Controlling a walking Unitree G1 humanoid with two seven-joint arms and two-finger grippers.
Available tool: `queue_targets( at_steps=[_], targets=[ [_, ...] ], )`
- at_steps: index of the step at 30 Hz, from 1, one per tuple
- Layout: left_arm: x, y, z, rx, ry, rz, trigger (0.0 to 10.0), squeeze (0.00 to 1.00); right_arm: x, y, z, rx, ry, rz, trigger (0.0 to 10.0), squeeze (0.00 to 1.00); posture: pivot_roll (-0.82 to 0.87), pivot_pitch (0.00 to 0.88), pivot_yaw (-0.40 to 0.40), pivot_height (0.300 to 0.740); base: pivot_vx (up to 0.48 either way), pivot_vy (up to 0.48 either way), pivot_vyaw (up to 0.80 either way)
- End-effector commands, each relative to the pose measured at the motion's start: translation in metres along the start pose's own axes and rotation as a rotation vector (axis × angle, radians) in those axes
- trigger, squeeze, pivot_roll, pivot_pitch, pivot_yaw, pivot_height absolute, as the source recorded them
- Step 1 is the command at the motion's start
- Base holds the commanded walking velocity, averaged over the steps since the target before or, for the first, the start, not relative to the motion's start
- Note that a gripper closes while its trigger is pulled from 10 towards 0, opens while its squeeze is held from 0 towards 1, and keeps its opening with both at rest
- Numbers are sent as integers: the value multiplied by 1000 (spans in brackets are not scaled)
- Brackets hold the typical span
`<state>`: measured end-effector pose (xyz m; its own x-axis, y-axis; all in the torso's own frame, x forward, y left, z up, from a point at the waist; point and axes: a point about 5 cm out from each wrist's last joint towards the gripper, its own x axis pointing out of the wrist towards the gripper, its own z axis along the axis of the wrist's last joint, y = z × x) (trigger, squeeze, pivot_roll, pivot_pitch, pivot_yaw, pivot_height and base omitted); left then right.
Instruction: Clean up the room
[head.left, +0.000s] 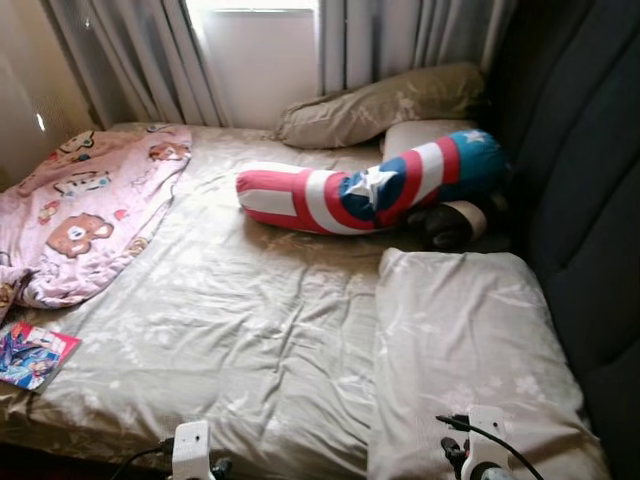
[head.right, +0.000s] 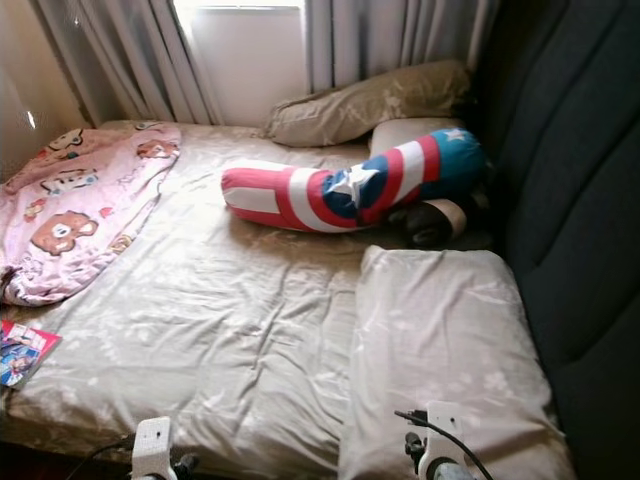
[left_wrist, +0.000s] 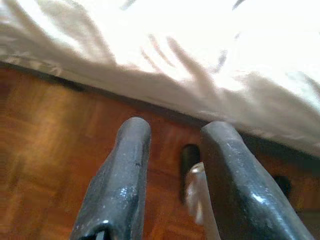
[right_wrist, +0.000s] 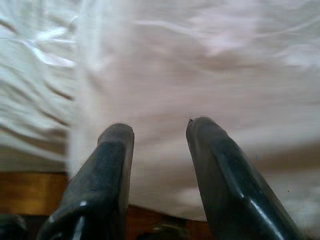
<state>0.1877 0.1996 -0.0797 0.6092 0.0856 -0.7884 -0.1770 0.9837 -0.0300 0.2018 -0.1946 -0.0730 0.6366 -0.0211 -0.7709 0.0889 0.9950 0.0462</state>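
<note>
Across the bed (head.left: 250, 340) before you, a star-and-stripe bolster (head.left: 370, 187) is lying crosswise near the headboard, with a tan pillow (head.left: 380, 105) behind it and a larger pillow (head.left: 470, 350) nearest your right arm. A pink bear-print blanket (head.left: 85, 205) is bunching at the left edge, a magazine (head.left: 32, 355) below it. Your left gripper (left_wrist: 170, 135) is hanging spread over wooden floor (left_wrist: 45, 150); your right gripper (right_wrist: 157, 130) is hanging spread at the big pillow's edge.

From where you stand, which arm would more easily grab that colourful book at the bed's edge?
Probably the left gripper: the book lies on the bed's left edge, on its side, while the right gripper faces the pillow far across.
</note>
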Motion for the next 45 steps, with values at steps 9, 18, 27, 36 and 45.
queue_targets(
  at_steps=[9,18,27,36,45],
  targets=[
    [-1,-1,-8,18,26,1,10000,0,-2,-3,-8,-5,28,-16,10000,0,-14,0,55,740,0,374,0],
    [-5,28,-7,14,18,33,10000,0,-2,-1,-9,3,27,-14,10000,0,-14,0,61,740,0,364,0],
    [-10,52,-8,3,16,61,10000,0,-1,1,-8,10,20,-13,10000,0,-9,0,61,740,0,351,0],
    [-9,38,-16,-7,37,53,10000,0,-1,0,-7,7,23,-12,10000,0,-13,0,46,740,0,351,0],
    [-8,32,-18,-17,39,47,10000,0,-1,-2,-6,4,23,-14,10000,0,-10,0,33,740,0,350,0]
  ],
)
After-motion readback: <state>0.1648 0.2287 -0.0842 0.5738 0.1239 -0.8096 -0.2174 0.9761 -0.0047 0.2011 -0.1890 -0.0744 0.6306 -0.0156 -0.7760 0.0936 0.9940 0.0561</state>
